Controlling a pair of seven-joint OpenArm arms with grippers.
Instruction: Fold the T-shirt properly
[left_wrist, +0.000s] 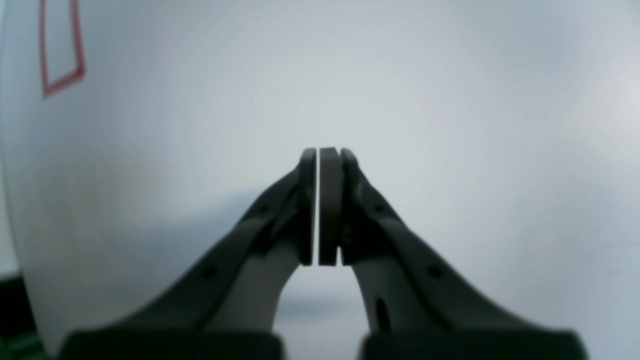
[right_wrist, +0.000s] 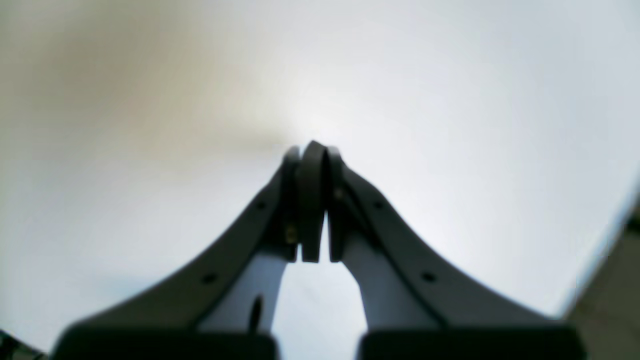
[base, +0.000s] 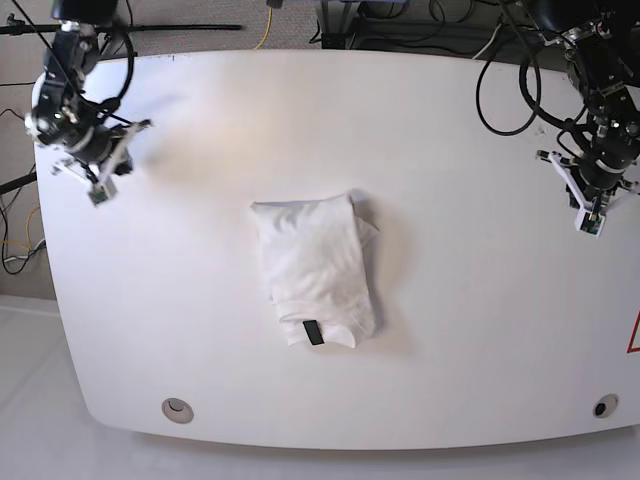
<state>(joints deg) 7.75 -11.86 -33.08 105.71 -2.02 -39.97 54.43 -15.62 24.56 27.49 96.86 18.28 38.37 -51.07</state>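
Observation:
The T-shirt lies folded into a compact white rectangle at the middle of the white table, its black neck label showing near the front end. My left gripper is shut with nothing between its fingers; in the base view it hangs over the table's right edge, far from the shirt. My right gripper is also shut and empty, hovering over the table's far left corner. Neither wrist view shows the shirt.
A red outlined mark is taped on the table near the left gripper, also seen as the red mark at the right edge. Two round holes sit near the front edge. Cables hang behind the table.

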